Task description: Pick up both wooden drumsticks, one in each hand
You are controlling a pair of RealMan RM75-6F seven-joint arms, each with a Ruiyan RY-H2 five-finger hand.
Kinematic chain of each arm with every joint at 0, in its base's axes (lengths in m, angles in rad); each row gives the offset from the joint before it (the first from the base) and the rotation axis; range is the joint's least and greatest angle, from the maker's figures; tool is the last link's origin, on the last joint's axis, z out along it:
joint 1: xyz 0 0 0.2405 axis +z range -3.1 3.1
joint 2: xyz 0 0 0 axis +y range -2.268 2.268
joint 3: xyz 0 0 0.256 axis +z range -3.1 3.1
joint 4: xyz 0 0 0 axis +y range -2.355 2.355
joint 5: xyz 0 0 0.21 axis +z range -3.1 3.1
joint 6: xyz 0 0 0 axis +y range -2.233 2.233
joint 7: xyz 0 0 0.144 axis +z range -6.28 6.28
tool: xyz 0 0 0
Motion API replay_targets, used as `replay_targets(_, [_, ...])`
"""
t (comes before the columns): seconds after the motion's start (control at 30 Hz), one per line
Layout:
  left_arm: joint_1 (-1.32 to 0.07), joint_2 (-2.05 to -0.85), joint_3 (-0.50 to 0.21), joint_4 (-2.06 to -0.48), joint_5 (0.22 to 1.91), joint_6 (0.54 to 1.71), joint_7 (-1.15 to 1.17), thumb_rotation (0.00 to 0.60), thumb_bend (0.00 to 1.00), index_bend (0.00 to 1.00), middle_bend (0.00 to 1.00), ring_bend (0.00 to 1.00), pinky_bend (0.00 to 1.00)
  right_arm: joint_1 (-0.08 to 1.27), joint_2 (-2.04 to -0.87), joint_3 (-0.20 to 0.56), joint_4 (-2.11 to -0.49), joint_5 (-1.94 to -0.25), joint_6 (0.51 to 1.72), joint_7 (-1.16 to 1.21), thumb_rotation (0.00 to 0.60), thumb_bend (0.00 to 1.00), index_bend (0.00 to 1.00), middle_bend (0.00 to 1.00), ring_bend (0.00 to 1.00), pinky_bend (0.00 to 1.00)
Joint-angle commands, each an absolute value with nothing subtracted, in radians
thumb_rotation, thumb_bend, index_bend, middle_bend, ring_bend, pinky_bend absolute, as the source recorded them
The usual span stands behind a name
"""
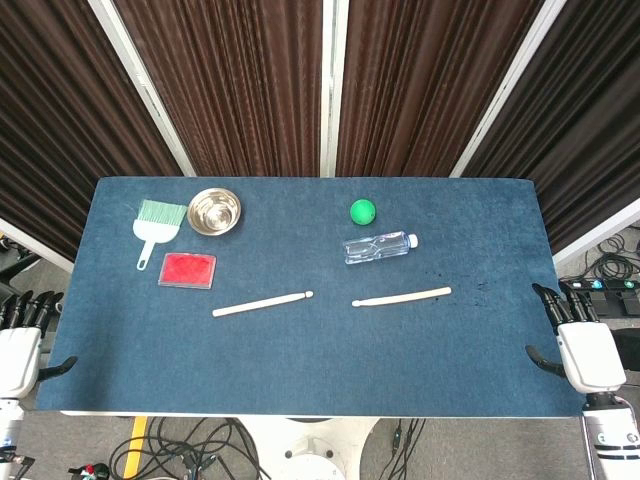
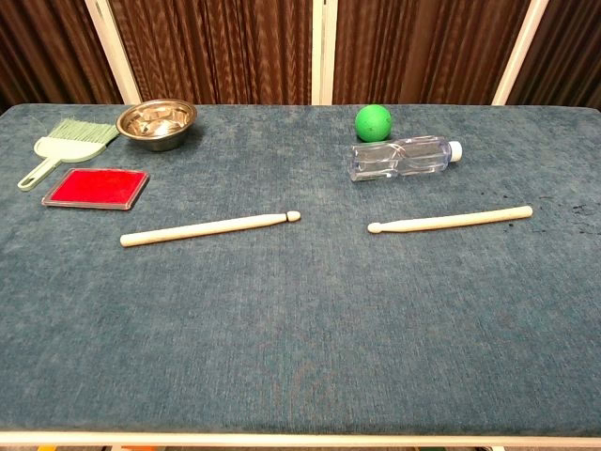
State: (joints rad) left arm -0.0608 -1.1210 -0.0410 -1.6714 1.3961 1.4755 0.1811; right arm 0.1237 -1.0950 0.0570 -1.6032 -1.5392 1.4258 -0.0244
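Lying mid-table, both drumsticks (image 1: 263,304) (tips inward); each hand (image 1: 588,352) well apart.

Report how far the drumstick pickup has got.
Done: nothing. Both sticks lie flat on the table, tips facing each other: the left drumstick and the right drumstick.
In hand: nothing. The left hand and right hand sit off the table's side edges, holding nothing.
Left: reach in, grip one stick per hand, lift both.
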Motion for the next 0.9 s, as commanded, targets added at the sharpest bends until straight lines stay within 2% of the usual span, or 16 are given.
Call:
replay_targets(0.03, [-0.059,-1.127,-0.041,-1.669,1.394,1.476,0.181,0.600,0.04,0.14,0.10,0.02,0.02,0.131,-1.091,0.056,-1.605,-1.538,1.416,-0.020,0.600,0.13,0.07,0.15,0.01,0.12])
replay_targets(0.5, [-0.052,-1.137,-0.047,-1.668,1.402,1.498,0.186,0.600,0.04,0.14,0.10,0.02,0.02,0.153,-1.088,0.066,-1.601,-1.550,1.412,0.013,0.600,0.14,0.08,0.17,0.04,0.16])
replay_targets(0.73, [-0.054,-1.139,-0.048,-1.667,1.403,1.492,0.183,0.600,0.04,0.14,0.10,0.02,0.02,0.259,-1.131,0.113,-1.548,-1.515,1.285,0.035,0.600,0.21,0.21,0.29,0.13,0.24])
replay_targets(0.9, [-0.053,-1.134,-0.050,-1.670,1.407,1.496,0.179,0.600,0.04,0.14,0.10,0.02,0.02,0.378,-1.226,0.137,-1.445,-1.479,1.120,0.054,0.600,0.21,0.30,0.34,0.16,0.27])
